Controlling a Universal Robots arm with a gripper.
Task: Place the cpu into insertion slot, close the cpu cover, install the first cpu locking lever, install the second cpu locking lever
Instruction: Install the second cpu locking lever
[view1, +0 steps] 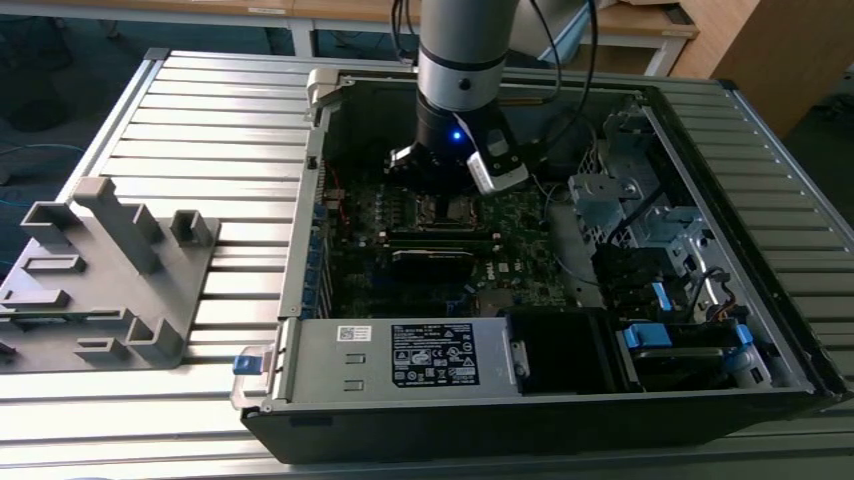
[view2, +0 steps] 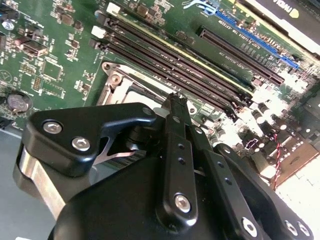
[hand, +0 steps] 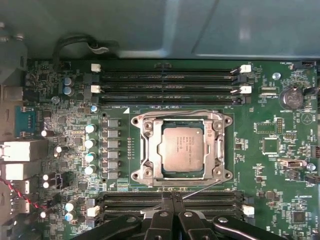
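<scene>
The end effector (hand: 172, 200) stands low over the motherboard (hand: 260, 150), its black fingers (view2: 176, 107) pressed together at the tips, clenched with nothing visible between them. In the first wrist view the tips sit over the memory slots (hand: 170, 200) just beside the socket, touching or nearly touching a thin wire lever (hand: 202, 189) that runs slantwise from the socket corner toward them; contact cannot be confirmed. The linkage arms are matte black, bolted with bright screws.

The cpu (hand: 183, 146) lies flat in the socket, seated square to the board, its dull grey metal top facing up. It is square, so no long axis is apparent; its edges run parallel to the memory slots.

The cover (hand: 150, 145) is a shiny silver frame and lies closed around the cpu, whose top shows through the window. A second wire lever (hand: 190, 112) runs along the socket edge on the far side from the fingers and bends down one side.

In the exterior view the arm (view1: 461, 70) reaches down into an open black case (view1: 561, 420), which lies on its side on a ribbed metal table (view1: 200, 110). A grey moulded fixture (view1: 100, 280) sits on the table at the exterior view's left, apart from the case.
</scene>
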